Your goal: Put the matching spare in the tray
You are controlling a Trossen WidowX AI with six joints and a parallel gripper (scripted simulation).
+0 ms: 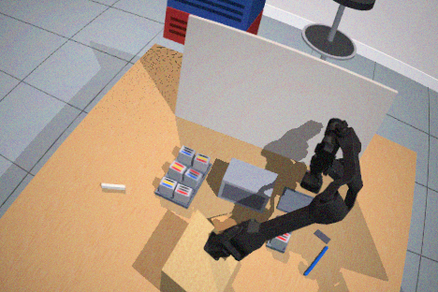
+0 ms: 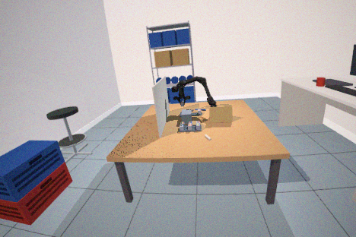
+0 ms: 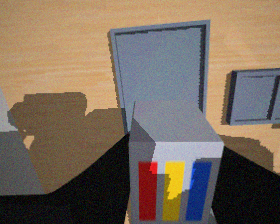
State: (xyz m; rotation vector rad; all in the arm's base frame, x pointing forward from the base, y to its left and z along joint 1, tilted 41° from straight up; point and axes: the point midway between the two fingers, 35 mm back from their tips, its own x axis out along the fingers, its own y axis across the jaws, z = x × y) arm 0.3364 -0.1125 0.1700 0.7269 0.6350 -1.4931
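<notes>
My gripper [image 1: 312,179] [image 2: 182,100] [image 3: 164,140] is shut on a grey unit [image 3: 163,122] with red, yellow and blue stripes. It holds the unit above the table, near the board; the flat blue-grey tray [image 1: 294,200] [image 3: 158,65] shows empty beyond the unit in the wrist view. A small two-slot rack [image 3: 253,97] sits beside the tray, its nearer slot empty; a unit [image 1: 282,240] with red stripes stands at that rack. Several striped spares [image 1: 178,168] [image 2: 190,125] stand in a spare rack [image 1: 188,204]. I cannot read any part code.
A grey box [image 1: 249,182] [image 2: 185,115] stands between spare rack and tray. A cardboard box [image 1: 198,255] [image 2: 220,115] stands near the arm's base. An upright board [image 1: 271,89] [image 2: 160,106] runs behind. A blue pen [image 1: 315,260], a small grey piece [image 1: 322,236] and a white stick [image 1: 113,187] [image 2: 208,137] lie on the table.
</notes>
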